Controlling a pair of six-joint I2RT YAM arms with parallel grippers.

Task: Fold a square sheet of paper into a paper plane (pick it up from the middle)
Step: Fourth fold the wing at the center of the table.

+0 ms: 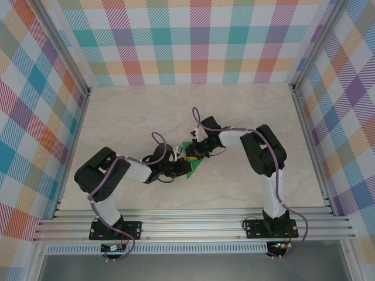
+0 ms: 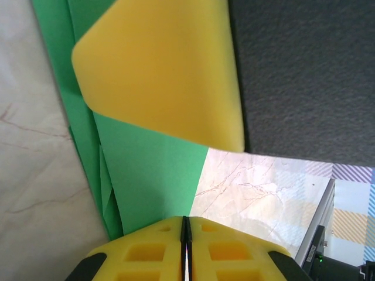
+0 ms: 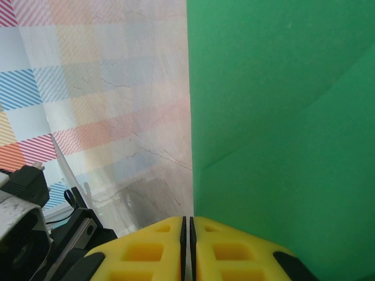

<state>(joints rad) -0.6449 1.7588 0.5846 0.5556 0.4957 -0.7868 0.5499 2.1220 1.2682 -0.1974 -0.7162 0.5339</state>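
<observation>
Left gripper (image 2: 186,220): jaws pressed together, no visible gap. The folded green paper (image 2: 152,175) begins directly ahead of its tips and extends up and to their left, lying on the marble-pattern table (image 2: 35,175). A clamp on the paper cannot be confirmed. Farther ahead, a yellow finger (image 2: 164,70) of the right gripper (image 3: 188,220) lies over the paper. Right gripper: jaws likewise pressed together, with creased paper ahead and to its right.

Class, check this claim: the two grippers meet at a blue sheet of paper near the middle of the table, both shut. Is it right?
No: the sheet of paper is green, not blue; the top external view shows it. The left gripper and right gripper do meet there, both shut.
</observation>
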